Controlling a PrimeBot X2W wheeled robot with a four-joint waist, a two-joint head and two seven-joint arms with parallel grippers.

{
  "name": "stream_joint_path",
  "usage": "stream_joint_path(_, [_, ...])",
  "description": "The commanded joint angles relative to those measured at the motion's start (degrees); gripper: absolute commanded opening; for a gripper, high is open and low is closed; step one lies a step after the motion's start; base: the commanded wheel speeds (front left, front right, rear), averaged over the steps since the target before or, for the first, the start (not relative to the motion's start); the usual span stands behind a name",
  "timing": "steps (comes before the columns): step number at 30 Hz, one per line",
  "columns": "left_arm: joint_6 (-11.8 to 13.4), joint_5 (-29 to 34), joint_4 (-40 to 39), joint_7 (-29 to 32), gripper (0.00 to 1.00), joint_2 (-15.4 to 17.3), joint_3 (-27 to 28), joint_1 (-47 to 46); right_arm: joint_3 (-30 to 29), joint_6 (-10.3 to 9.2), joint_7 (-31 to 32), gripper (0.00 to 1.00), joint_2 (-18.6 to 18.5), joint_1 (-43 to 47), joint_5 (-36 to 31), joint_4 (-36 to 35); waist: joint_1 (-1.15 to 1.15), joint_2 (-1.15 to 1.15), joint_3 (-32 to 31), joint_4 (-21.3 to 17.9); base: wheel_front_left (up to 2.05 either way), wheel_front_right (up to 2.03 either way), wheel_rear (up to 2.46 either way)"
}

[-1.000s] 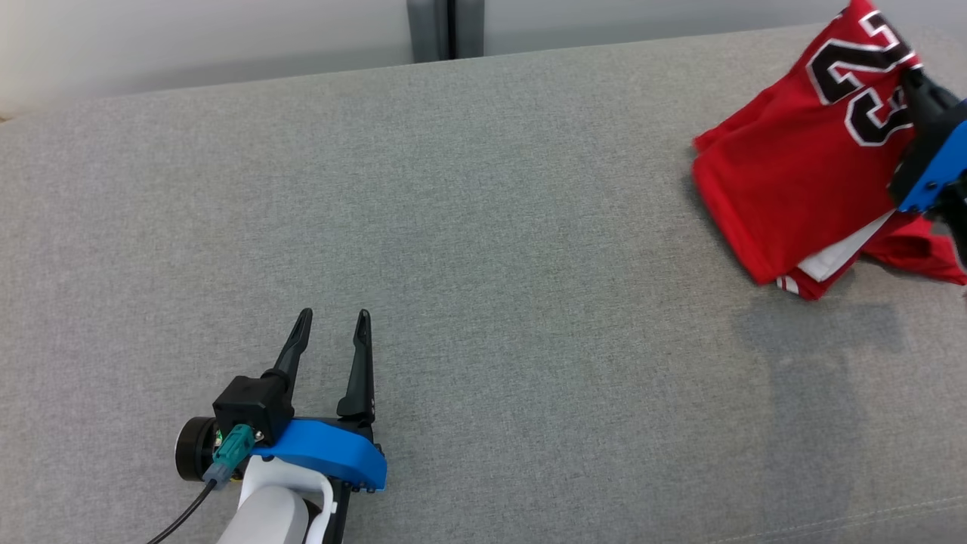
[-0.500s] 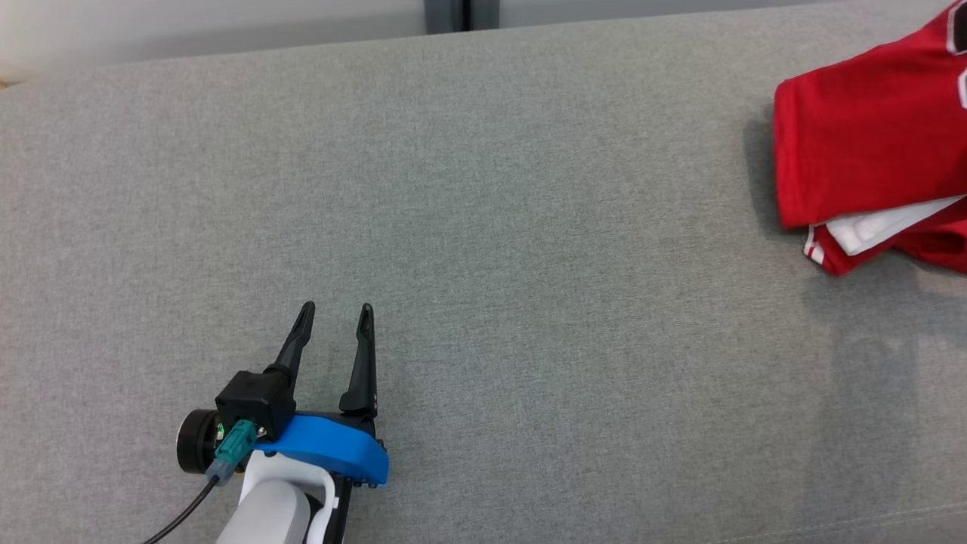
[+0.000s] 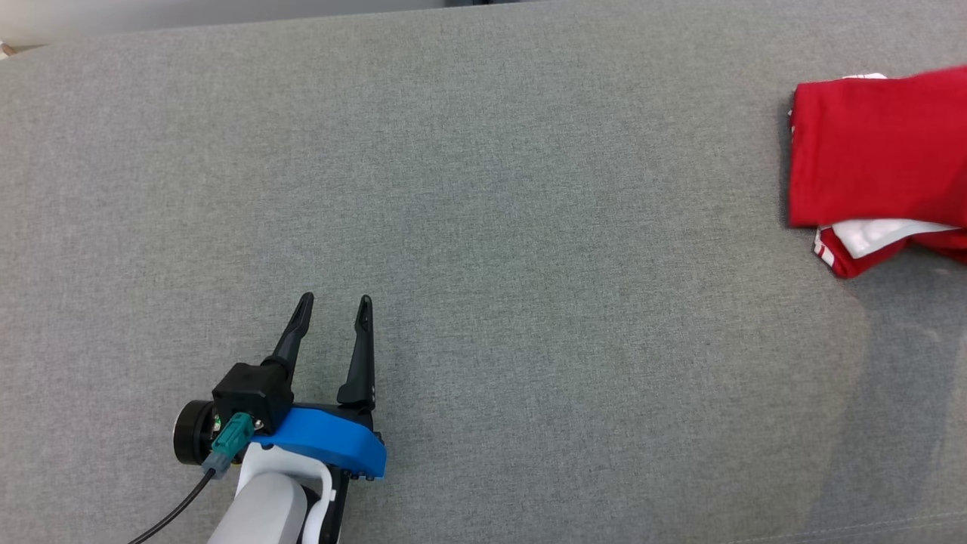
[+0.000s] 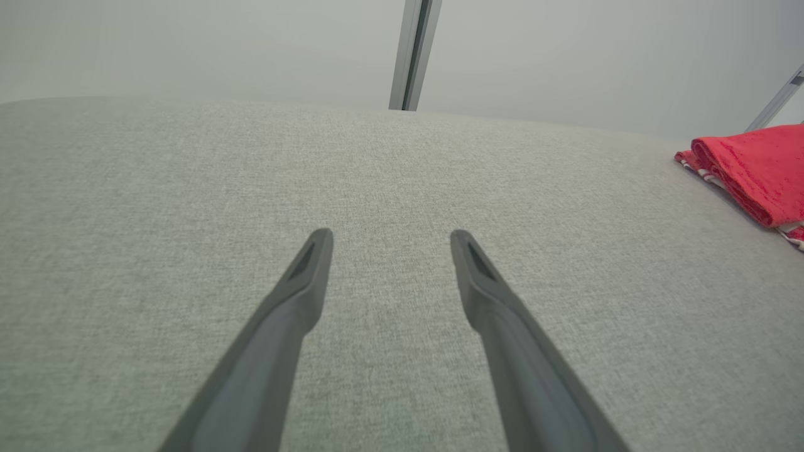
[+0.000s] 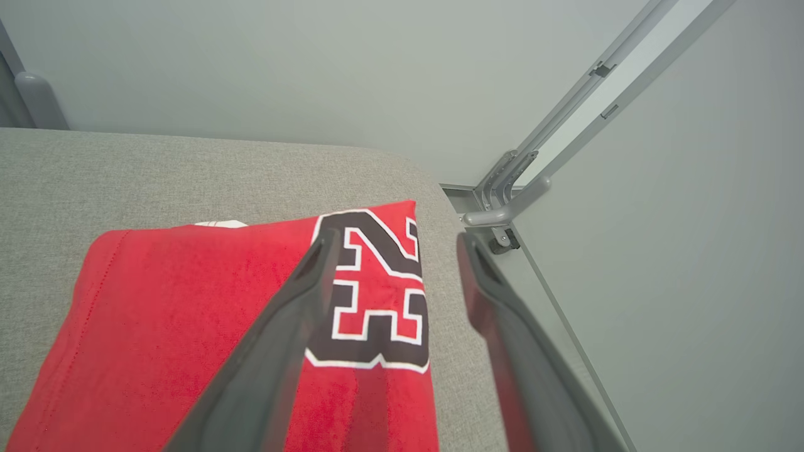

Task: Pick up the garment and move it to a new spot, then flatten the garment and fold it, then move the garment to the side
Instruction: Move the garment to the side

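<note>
The garment (image 3: 876, 159) is a folded red jersey with white trim, lying flat on the grey cushion at the far right of the head view. The left wrist view has the garment (image 4: 754, 169) at its right edge. From the right wrist, the garment (image 5: 207, 314) shows a black and white number near the cushion's end. My right gripper (image 5: 392, 242) hovers over that number, open, with nothing between its fingers. My left gripper (image 3: 332, 302) rests open at the lower left, far from the garment, also seen as the left gripper (image 4: 386, 235) over bare fabric.
The grey cushion (image 3: 491, 227) spans the whole work area. Its right end (image 5: 440, 188) drops off just past the garment, beside a grey metal frame (image 5: 521, 182) and a pale wall. A metal post (image 4: 414, 53) stands behind the cushion.
The right gripper has let go of the garment, which now lies flat instead of hanging lifted. The head camera has shifted, so the whole scene has moved. The left gripper stays still.
</note>
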Motion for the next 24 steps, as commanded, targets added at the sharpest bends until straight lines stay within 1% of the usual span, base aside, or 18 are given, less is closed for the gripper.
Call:
stream_joint_path(1, [0.08,0.42,-0.13,-0.27,1.00,0.23,0.37,-1.09,-0.46,0.00,-0.67,1.00,0.42,-0.11,-0.75,0.27,0.00,0.00,-0.01,-0.17,0.00,0.00,0.00])
stream_joint_path(9, [0.35,0.41,0.14,-0.28,1.00,0.42,0.28,-1.07,-0.97,0.01,-3.67,1.00,2.35,-1.41,-2.34,1.92,0.00,0.00,-0.55,-1.02,0.00,0.00,0.00])
stream_joint_path(14, [0.55,0.21,0.36,-0.28,1.00,0.57,0.40,-0.80,0.07,0.01,-6.14,1.00,3.29,-0.91,-1.18,3.42,0.00,0.00,-1.73,-1.27,0.00,0.00,0.00])
stream_joint_path(17, [0.93,-0.13,-0.17,-0.28,1.00,0.43,1.35,-0.51,1.87,0.01,-8.53,1.00,4.57,-0.13,0.46,4.32,0.00,0.00,-2.99,-1.30,0.00,0.00,0.00])
stream_joint_path(24, [1.28,-0.99,-0.21,-0.28,1.00,-0.41,5.48,1.12,7.70,0.01,-15.69,1.00,7.27,3.22,5.51,5.59,0.00,0.00,-7.77,-0.79,0.00,0.00,0.00])
